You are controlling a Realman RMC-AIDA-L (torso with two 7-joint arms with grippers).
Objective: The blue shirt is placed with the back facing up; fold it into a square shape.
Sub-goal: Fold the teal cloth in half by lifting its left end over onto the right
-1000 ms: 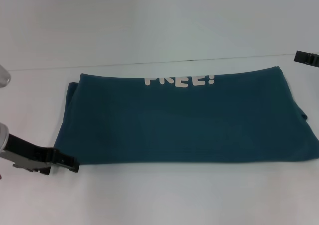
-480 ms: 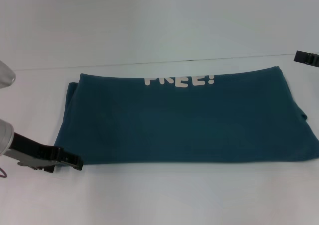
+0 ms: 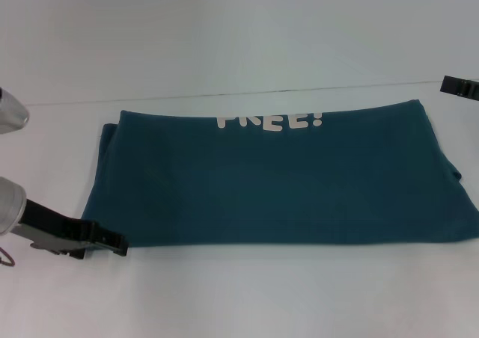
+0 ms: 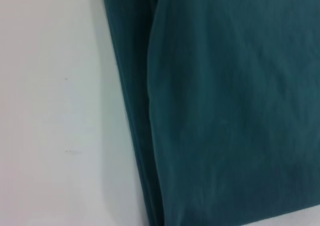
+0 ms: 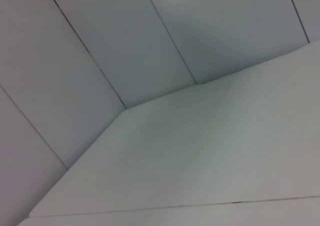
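Where folded blue shirt (image 3: pixel 277 177) lies, white table (image 3: pixel 247 293) around.

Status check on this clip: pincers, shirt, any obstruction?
Left pincer low at the blue shirt's near-left corner. Right pincer parked far right, off the cloth. Shirt folded to a wide band, "FREE!" lettering showing; not square yet. Nothing in the way.

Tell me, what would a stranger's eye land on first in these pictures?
Surely the blue shirt, folded into a wide band across the white table, with white lettering cut off at its far edge. Next, the left gripper at the shirt's near left corner. The right gripper barely pokes in at the far right edge.
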